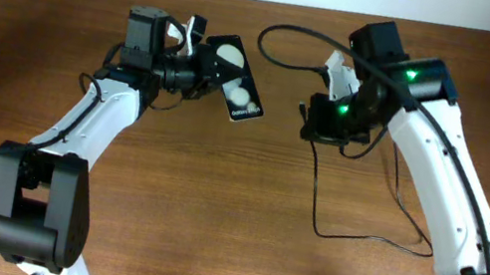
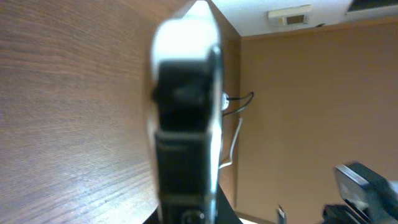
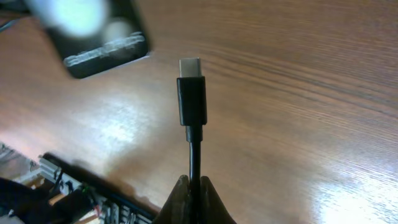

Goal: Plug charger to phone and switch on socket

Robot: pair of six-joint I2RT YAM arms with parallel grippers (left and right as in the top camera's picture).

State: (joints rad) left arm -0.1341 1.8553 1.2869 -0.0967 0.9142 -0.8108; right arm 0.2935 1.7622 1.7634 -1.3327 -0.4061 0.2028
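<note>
Right end effector (image 3: 194, 196) clamped on charger (image 3: 191, 102); left end effector (image 1: 199, 67) clamped on phone (image 1: 238, 81). Step: mating. Next: square tip to phone end.

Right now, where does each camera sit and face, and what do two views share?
Overhead: above the wooden table, facing down; both white arms show.
Left wrist: on the left gripper, facing along the blurred glossy black rectangular phone.
Right wrist: behind the right gripper pinching the thin black charger cable.
Shared: overhead and right wrist show the phone's white spots.
</note>
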